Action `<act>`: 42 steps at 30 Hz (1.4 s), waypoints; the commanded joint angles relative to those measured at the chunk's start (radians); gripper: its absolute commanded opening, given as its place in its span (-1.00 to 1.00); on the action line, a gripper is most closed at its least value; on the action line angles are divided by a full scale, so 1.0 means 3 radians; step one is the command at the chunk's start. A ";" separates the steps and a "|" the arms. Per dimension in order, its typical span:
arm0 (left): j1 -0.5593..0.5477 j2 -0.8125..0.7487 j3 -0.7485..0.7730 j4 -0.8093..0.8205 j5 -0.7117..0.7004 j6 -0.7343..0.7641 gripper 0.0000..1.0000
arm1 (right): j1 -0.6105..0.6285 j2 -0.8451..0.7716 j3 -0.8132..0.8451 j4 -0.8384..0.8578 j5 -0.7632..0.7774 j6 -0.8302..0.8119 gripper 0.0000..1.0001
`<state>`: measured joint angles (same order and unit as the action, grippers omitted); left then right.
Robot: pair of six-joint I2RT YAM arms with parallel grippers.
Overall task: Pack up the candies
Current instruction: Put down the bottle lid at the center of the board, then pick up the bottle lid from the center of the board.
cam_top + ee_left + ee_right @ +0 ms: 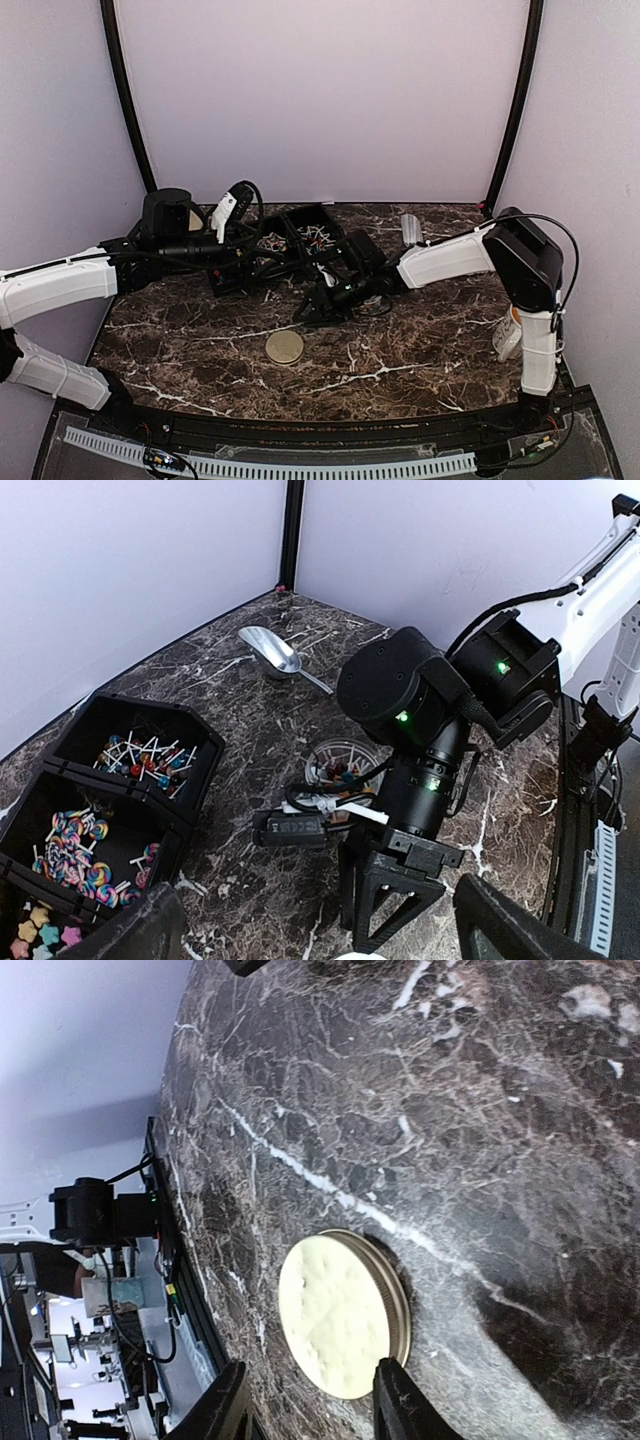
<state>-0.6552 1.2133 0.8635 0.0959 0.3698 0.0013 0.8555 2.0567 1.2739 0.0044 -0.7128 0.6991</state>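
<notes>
Candies (145, 760) fill the black tray's (205, 745) compartments at the left of the left wrist view: stick lollipops, swirl lollipops (80, 845) and star-shaped sweets (40, 932). A glass jar (335, 752) holding a few candies stands behind the right arm. My left gripper (320, 948) is wide open beside the tray, with nothing between its fingers. My right gripper (318, 308) points down at the table, its fingers (400, 1405) apart and empty. The round tan lid (340, 1315) lies flat on the marble just beyond them.
A metal scoop (270, 650) lies near the back wall. In the top view the tray (335, 222) sits at the back centre and the lid (285, 347) lies nearer the front. A white object (508, 340) stands by the right arm's base.
</notes>
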 commanded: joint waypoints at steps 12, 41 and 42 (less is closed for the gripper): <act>-0.0018 -0.0282 0.0351 -0.0551 -0.1031 -0.0157 0.95 | 0.0356 -0.0195 0.0607 -0.1160 0.1274 -0.1280 -0.02; -0.0020 -0.0323 0.0375 -0.0855 -0.1598 -0.0275 0.98 | 0.1043 0.0284 0.1284 -0.1749 0.2398 -0.2257 0.95; -0.0019 -0.0316 0.0377 -0.0856 -0.1614 -0.0279 0.98 | 0.1047 0.0309 0.1312 -0.1759 0.2393 -0.2258 0.95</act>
<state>-0.6575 1.1175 0.9573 -0.1387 -0.0853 -0.0658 1.1549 2.1078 1.6176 -0.4923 -0.0177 0.0391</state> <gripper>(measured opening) 0.989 0.973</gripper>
